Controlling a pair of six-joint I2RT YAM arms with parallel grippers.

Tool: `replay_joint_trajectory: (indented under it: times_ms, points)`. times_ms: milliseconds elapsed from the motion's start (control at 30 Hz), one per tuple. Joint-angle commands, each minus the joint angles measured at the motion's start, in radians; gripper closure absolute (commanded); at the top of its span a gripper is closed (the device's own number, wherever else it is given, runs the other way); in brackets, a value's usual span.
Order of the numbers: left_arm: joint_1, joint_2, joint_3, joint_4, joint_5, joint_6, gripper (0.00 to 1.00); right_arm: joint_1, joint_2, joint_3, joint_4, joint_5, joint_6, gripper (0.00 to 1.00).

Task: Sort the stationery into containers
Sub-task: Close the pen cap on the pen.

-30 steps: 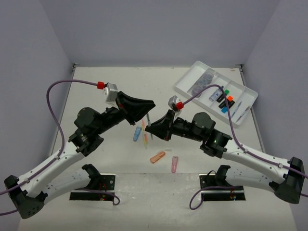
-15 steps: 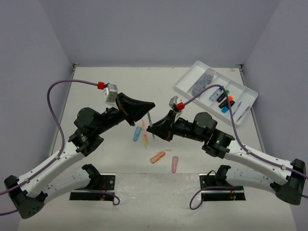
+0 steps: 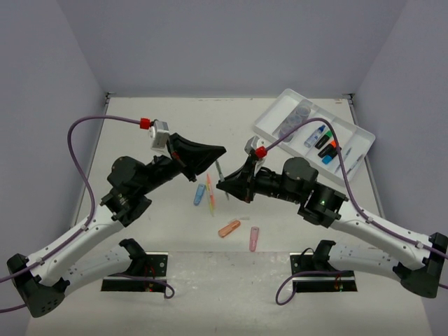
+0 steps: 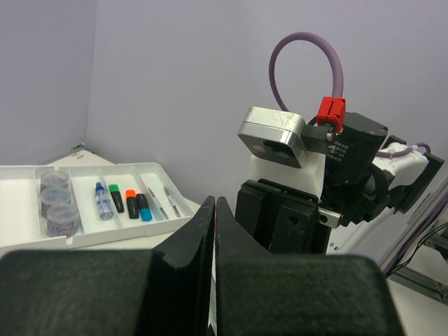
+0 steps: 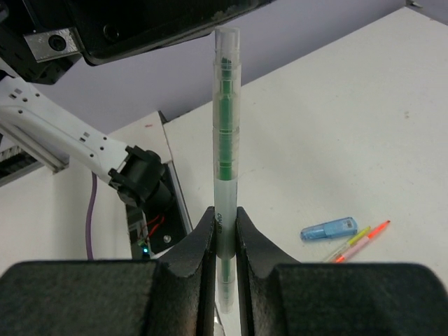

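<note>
My right gripper (image 3: 221,186) (image 5: 224,213) is shut on a thin clear pen with a green core (image 5: 225,133) and holds it off the table; the pen (image 3: 220,171) stands nearly upright by my left gripper (image 3: 221,150). The left gripper's jaws (image 4: 215,204) are pressed together with nothing showing between them. The white divided tray (image 3: 269,126) (image 4: 21,178) sits at the back right with three grey-blue pots (image 3: 297,116) (image 4: 57,208), highlighters (image 3: 326,148) (image 4: 130,201) and thin pens (image 3: 350,162). A blue capsule (image 3: 200,194) (image 5: 329,229), an orange one (image 3: 229,228) and a pink one (image 3: 254,238) lie on the table.
Thin yellow and orange pens (image 3: 210,194) (image 5: 360,240) lie beside the blue capsule. The two grippers face each other closely over the table's middle. Purple cables arch above both wrists. Walls close the table at left, back and right.
My right gripper has shifted slightly right and back with the green pen in it, and its arm has risen a little. The left gripper has hardly moved.
</note>
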Motion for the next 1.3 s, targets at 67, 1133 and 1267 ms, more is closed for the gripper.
replay_joint_trajectory:
  times_ms: [67, 1133, 1267]
  points:
    - [0.001, 0.029, -0.043, -0.125, 0.069, -0.045, 1.00, 0.004, -0.009, 0.165, 0.070, 0.026, -0.113, 1.00]
    - [-0.032, -0.059, 0.071, -0.402, -0.086, 0.036, 0.78, 0.002, 0.086, 0.164, 0.094, 0.125, -0.091, 1.00]
    - [-0.032, -0.092, 0.112, -0.457, -0.151, 0.070, 0.71, 0.004, 0.056, 0.105, 0.100, 0.129, -0.072, 1.00]
